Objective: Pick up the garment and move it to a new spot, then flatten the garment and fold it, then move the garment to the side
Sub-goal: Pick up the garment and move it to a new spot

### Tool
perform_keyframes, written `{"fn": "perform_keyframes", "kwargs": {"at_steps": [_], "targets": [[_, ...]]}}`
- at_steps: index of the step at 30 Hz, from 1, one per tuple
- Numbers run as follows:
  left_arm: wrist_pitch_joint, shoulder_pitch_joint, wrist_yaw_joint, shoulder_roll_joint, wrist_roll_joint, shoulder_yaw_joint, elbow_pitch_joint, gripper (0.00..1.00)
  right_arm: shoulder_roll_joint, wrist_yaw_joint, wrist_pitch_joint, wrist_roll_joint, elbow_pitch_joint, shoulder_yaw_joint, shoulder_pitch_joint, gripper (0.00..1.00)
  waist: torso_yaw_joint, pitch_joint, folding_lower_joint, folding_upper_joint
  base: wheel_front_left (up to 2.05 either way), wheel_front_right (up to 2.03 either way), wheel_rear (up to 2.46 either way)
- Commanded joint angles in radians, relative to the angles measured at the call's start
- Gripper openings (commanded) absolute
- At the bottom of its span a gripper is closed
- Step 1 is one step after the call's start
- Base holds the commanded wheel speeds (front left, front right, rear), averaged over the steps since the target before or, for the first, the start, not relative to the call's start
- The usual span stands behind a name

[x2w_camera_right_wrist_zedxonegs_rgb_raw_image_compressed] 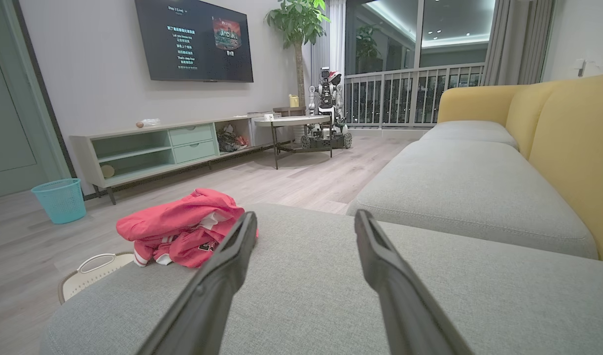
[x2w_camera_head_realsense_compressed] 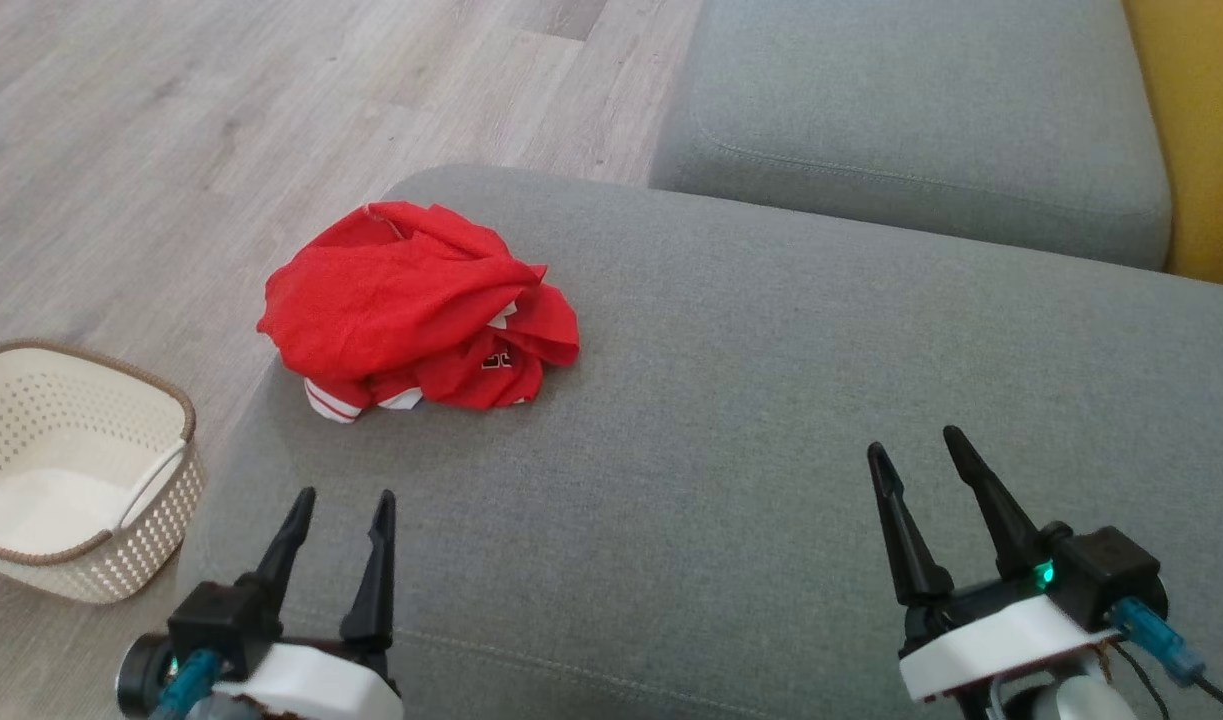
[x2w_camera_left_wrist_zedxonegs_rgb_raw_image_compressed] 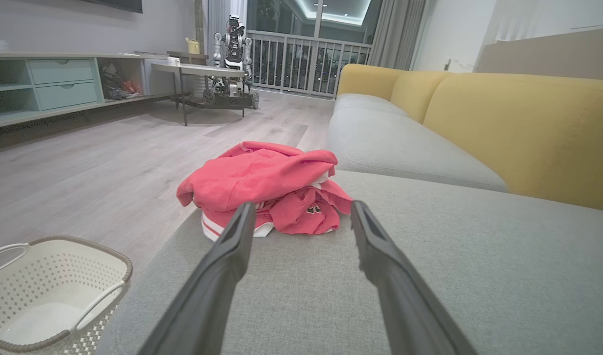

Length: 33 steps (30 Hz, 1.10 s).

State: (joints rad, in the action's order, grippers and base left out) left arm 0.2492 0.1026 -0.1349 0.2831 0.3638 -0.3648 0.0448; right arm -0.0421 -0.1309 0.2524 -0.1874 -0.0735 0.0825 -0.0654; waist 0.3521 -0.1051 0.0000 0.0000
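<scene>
Garment [x2w_camera_head_realsense_compressed: 416,305] crumpled, well ahead of parted left gripper [x2w_camera_head_realsense_compressed: 341,505].

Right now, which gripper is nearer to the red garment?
Left. The left gripper is a short way before the red garment on the grey cushion, almost in line with it. The right gripper is much farther, off to the garment's right.

The right gripper [x2w_camera_right_wrist_zedxonegs_rgb_raw_image_compressed: 306,217] points along a grey sofa cushion [x2w_camera_right_wrist_zedxonegs_rgb_raw_image_compressed: 331,301], its two dark fingers spread wide apart. Just left of the left finger, a crumpled red garment [x2w_camera_right_wrist_zedxonegs_rgb_raw_image_compressed: 178,227] with white trim lies at the cushion's edge. Below it, further left, a white basket [x2w_camera_right_wrist_zedxonegs_rgb_raw_image_compressed: 91,268] sits on the floor. A yellow backrest [x2w_camera_right_wrist_zedxonegs_rgb_raw_image_compressed: 572,148] rises on the right.
</scene>
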Motion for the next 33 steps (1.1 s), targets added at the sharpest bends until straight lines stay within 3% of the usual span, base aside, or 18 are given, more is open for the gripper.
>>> {"fn": "perform_keyframes", "kwargs": {"at_steps": [1,8,14,19,26,33], "targets": [[0.012,-0.044,0.011,-0.006,-0.015,0.052,-0.022,1.0,-0.008,0.0,0.009,-0.006,0.03,0.026,0.045,1.0,0.0,0.0,0.0,0.0,0.0,0.0,0.0],[0.013,-0.045,0.03,-0.018,-0.037,0.083,-0.008,1.0,-0.008,0.0,0.009,0.008,0.033,0.037,0.059,1.0,-0.021,0.027,0.0,0.0,0.0,0.0,0.0],[-0.023,-0.144,0.061,-0.01,0.015,0.121,0.023,1.0,-0.008,0.0,0.009,0.064,0.05,0.063,0.108,1.0,-0.073,0.13,0.0,0.0,0.0,0.0,0.0],[-0.162,-0.31,0.122,0.053,0.091,0.165,0.065,1.0,-0.008,0.0,0.009,0.083,0.084,0.081,0.155,1.0,-0.117,0.212,0.0,0.0,0.0,0.0,0.0],[-0.387,-0.543,0.2,0.139,0.2,0.2,0.226,1.0,-0.008,0.0,0.008,0.112,0.136,0.104,0.217,1.0,-0.171,0.314,0.0,0.0,0.0,0.0,0.0],[-0.538,-0.715,0.233,0.19,0.23,0.172,0.388,1.0,-0.008,0.0,0.007,0.119,0.166,0.113,0.271,1.0,-0.213,0.409,0.0,0.0,0.0,0.0,0.0]]}}
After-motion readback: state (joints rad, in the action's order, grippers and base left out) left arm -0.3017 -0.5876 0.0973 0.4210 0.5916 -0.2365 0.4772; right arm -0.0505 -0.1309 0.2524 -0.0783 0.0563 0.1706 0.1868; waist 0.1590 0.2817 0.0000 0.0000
